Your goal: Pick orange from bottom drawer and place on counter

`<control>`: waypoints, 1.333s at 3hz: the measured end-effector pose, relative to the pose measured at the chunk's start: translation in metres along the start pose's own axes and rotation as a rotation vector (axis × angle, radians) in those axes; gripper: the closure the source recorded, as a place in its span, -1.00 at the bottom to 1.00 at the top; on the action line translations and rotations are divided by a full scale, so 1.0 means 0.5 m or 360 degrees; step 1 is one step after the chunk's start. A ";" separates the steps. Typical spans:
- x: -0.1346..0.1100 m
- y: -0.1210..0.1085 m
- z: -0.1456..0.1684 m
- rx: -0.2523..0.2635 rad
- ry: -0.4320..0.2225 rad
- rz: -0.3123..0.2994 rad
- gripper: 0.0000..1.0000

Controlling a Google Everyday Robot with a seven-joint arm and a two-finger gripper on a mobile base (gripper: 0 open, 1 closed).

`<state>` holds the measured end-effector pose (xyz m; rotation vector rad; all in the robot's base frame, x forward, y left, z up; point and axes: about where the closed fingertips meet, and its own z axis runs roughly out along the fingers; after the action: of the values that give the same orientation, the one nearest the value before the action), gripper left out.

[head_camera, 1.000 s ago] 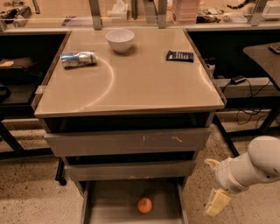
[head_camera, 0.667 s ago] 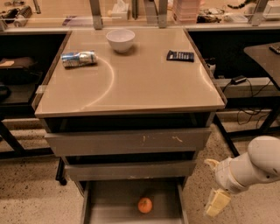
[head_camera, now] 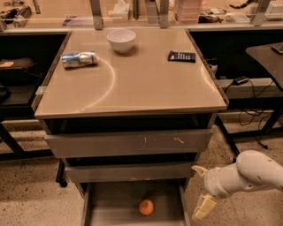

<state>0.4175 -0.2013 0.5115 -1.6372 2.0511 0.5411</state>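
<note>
The orange (head_camera: 146, 206) lies on the floor of the open bottom drawer (head_camera: 110, 207), a grey tray pulled out below the two closed grey drawer fronts. The beige counter (head_camera: 146, 84) spreads above, with a faint curved arc mark. My gripper (head_camera: 201, 190) hangs at the lower right, on a white arm, outside the drawer's right rail and to the right of the orange. Its two cream fingers stand spread apart, one high and one low, with nothing between them.
On the counter stand a white bowl (head_camera: 121, 40), a lying silver can (head_camera: 78, 59) and a dark flat packet (head_camera: 181, 56). A cluttered workbench with metal posts (head_camera: 96, 9) runs behind. Cables and a black table (head_camera: 265, 55) sit at the right.
</note>
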 end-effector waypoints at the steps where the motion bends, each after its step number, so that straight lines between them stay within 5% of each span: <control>1: 0.018 -0.028 0.109 -0.0009 -0.0164 -0.0091 -1.00; 2: 0.062 -0.037 0.248 -0.0080 -0.0303 -0.0104 -1.00; 4: 0.055 -0.027 0.275 -0.0131 -0.0319 -0.0117 -1.00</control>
<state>0.4404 -0.1481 0.3829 -1.6261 1.8391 0.7412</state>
